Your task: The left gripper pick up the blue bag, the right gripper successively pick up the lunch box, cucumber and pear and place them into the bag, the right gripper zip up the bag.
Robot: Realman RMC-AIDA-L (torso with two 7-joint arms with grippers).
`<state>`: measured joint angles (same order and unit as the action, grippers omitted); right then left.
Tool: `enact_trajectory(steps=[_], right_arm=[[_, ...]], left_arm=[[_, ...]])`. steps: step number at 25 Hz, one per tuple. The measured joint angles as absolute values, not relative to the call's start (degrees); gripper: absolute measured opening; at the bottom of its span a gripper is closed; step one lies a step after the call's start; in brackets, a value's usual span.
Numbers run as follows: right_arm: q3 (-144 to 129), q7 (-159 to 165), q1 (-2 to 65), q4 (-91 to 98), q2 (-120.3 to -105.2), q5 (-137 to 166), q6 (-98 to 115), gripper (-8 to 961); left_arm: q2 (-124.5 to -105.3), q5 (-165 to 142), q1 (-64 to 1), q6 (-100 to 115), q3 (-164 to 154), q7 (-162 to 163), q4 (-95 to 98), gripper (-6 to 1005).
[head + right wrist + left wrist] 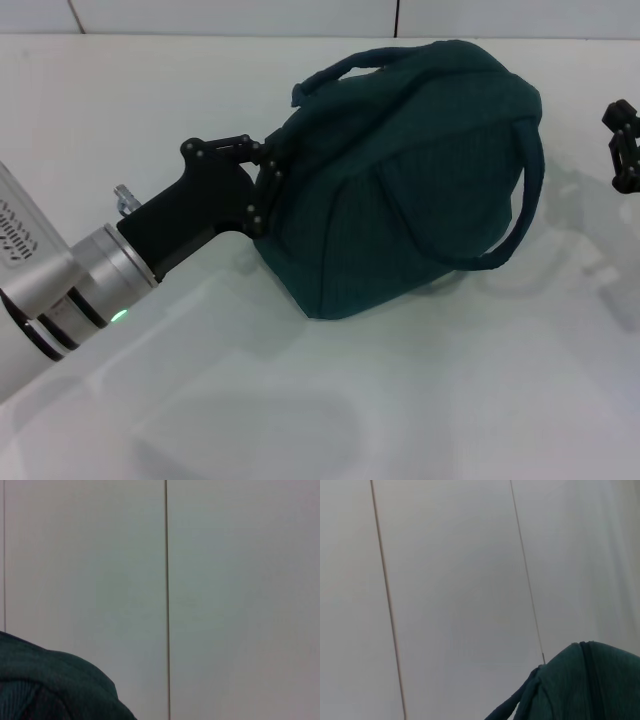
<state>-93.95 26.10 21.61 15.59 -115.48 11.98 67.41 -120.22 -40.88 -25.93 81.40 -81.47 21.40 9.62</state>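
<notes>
The blue bag sits bulging in the middle of the white tabletop, one loop handle up top, the other drooping down its right side. The left tool is pressed against the bag's left end, fingers pinching the fabric there; silver wrist w/ green light trails away from the bag. The right tool hangs well right of the bag, apart from it; can't tell if it's spread or pressed together. Both wrist views catch only a bit of bag against a pale panelled wall.
</notes>
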Motion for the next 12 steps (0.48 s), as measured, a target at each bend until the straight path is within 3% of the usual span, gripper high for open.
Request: enact_trajectory(steps=[10,12], right_arm=[[-94.5,25.8,23.0,15.6,-115.32,12.7,65.2,32],[-94.5,25.4,23.3,15.6,-115.43,12.7,65.1,87]], left_arm=[[-120.40,-40.9,-26.0,81.7,-83.0,21.1,9.5,53],[-120.41,-40.9,-26.1,81.8,-83.0,21.1,9.4,52]])
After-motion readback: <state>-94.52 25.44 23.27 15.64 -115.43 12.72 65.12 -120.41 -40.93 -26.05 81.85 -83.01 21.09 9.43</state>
